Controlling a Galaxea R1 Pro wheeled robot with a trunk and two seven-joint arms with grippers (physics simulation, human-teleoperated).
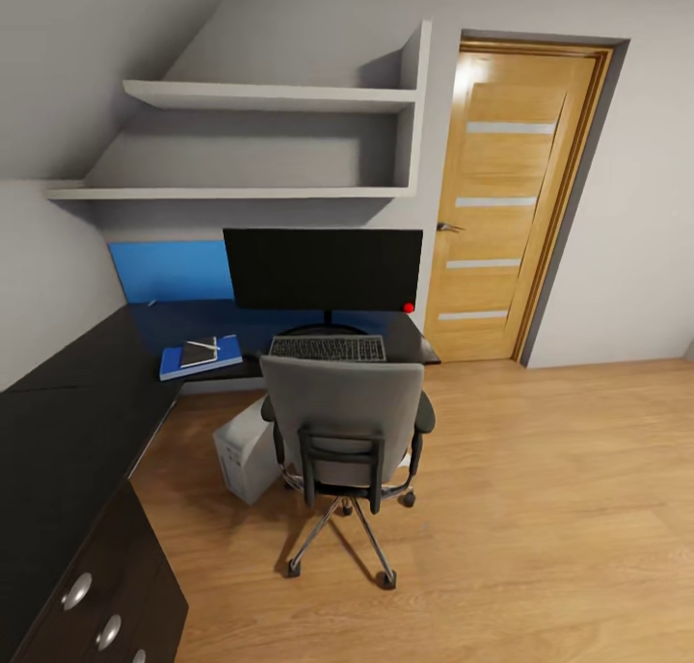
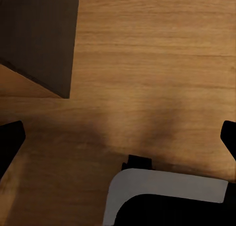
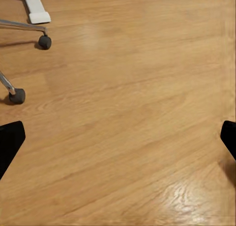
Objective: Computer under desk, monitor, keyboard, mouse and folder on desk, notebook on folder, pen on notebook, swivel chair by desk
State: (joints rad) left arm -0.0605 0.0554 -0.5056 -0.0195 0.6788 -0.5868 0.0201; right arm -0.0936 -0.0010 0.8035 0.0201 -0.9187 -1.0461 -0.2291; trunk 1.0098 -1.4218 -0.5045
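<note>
Both your grippers are spread wide and holding nothing: the left gripper (image 2: 118, 137) hangs over bare wood floor (image 2: 147, 63) just beside the desk's dark drawer unit (image 2: 37, 36), and the right gripper (image 3: 118, 137) is over floor near the swivel chair (image 1: 342, 422) castors. Further out, the chair is tucked up to the desk (image 1: 67, 422) facing the keyboard (image 1: 328, 348) and monitor (image 1: 323, 268), with the computer (image 1: 246, 451) on the floor at its left under the desk edge. On the desk left of the keyboard, the folder (image 1: 226, 357) carries the notebook (image 1: 198, 354) with the pen (image 1: 203, 344) on top; can't make out the mouse.
</note>
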